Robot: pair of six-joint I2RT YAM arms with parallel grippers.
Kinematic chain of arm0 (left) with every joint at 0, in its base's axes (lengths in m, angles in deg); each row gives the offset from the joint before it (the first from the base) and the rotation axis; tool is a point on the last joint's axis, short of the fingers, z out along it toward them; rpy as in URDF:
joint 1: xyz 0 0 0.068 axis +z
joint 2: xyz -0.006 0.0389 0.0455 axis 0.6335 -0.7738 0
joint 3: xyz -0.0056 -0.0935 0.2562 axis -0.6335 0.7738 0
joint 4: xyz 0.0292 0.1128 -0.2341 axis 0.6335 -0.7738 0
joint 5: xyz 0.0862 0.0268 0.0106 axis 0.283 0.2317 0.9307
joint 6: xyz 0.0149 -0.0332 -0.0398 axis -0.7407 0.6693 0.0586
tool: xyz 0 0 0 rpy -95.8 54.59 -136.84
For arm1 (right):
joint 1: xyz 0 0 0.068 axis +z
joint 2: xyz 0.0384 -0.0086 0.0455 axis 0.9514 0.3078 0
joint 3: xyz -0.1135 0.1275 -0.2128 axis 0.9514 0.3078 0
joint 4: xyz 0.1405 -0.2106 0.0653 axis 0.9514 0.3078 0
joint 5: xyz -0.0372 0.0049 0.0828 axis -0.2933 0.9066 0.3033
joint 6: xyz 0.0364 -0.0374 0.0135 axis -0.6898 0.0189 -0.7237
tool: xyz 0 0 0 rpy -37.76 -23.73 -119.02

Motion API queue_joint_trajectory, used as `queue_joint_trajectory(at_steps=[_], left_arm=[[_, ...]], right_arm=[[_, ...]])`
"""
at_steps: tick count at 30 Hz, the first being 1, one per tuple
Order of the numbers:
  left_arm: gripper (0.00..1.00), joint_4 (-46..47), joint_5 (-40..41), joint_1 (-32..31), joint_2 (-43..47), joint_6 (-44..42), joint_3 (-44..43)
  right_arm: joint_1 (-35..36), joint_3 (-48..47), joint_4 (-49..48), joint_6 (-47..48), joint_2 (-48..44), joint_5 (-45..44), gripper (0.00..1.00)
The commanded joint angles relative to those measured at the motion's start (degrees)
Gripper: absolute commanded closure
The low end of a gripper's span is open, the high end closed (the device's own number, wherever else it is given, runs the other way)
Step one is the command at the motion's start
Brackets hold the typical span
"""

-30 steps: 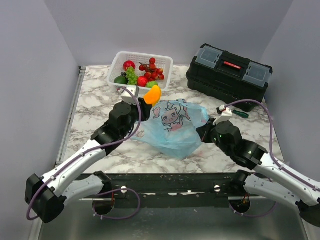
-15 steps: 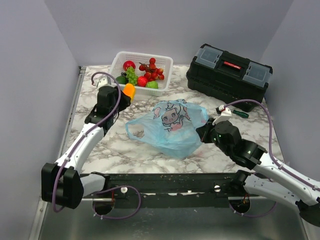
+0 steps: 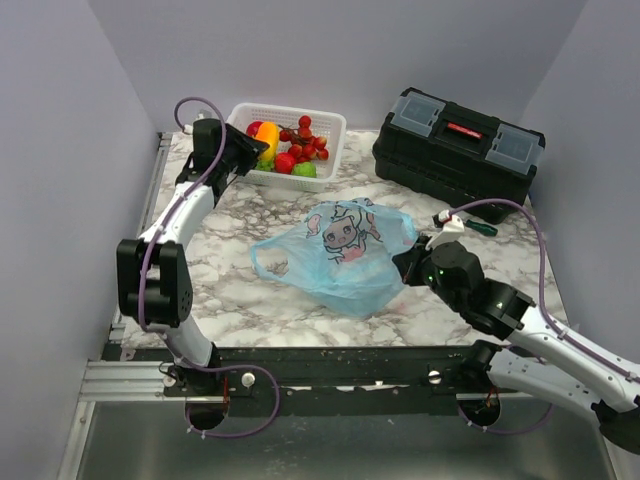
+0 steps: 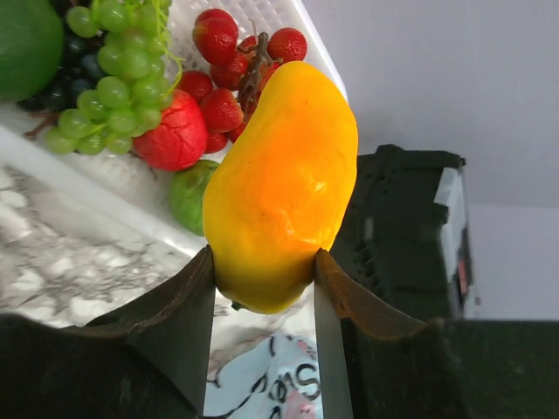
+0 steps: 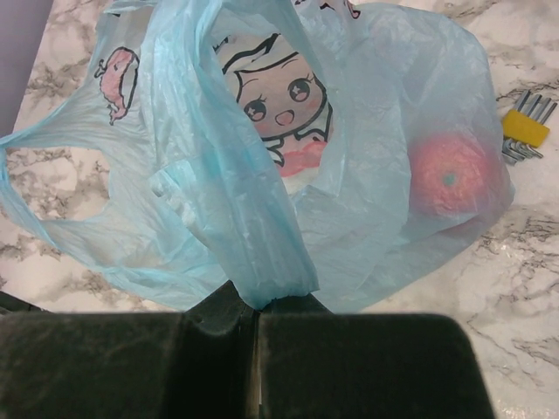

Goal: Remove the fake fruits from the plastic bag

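**Fig.** Left gripper (image 4: 262, 279) clenched on the yellow-orange fruit (image 4: 279, 183), carried beyond the plastic bag (image 3: 340, 265) and over the white basket (image 3: 332, 122), which stands on the bag's far side and holds the other fake fruits (image 3: 300, 145). Right gripper (image 5: 255, 305) pinched shut on a gathered fold at the bag's right edge. One round reddish fruit (image 5: 450, 179) shows through the film inside the bag, near its closed end. I judge the fruits light, rigid and glossy, so slippery; I would grip across the widest part. The bag is thin and limp, best held by bunched film.
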Motion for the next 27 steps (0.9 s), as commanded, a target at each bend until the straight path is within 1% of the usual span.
queue_joint_trajectory(at_steps=[1, 4, 9, 12, 16, 18, 20, 24, 27], left_arm=[[1.0, 5.87, -11.57, 2.42, -9.38, 11.51, -8.13], [1.0, 2.61, -9.97, 3.31, -13.93, 17.57, -12.28], [1.0, 1.8, -9.15, 4.56, -19.54, 26.61, -16.78], [0.98, 2.51, -7.79, 4.96, -21.86, 29.82, -18.38], [0.97, 0.16, -7.3, 5.4, -24.96, 33.64, -21.08], [0.92, -0.18, -6.88, 5.4, -25.93, 34.37, -22.05], [0.82, -0.44, -7.0, 5.4, -27.1, 34.55, -23.38], [0.58, -0.74, -8.15, 5.49, -29.37, 34.1, -26.03], [0.43, -1.74, -9.39, 5.56, -30.24, 32.85, -27.66]], right_arm=[[0.34, -0.77, 0.34, 0.54, -1.48, -2.16, 0.99], [0.36, -1.05, 0.43, 0.59, -1.71, -2.31, 0.99], [0.38, -1.48, 1.13, 0.33, -1.57, -1.84, 0.99], [0.36, -1.3, 1.23, -0.01, -1.79, -1.62, 0.99], [0.36, -1.45, 1.48, -0.08, -1.8, -1.42, 0.99], [0.34, -1.62, 1.66, -0.07, -1.73, -1.48, 0.99], [0.36, -1.76, 1.75, -0.07, -1.62, -1.58, 0.99], [0.36, -2.18, 1.66, -0.07, -0.94, -1.42, 0.99], [0.41, -2.44, 1.53, -0.07, -0.18, -1.07, 0.99]])
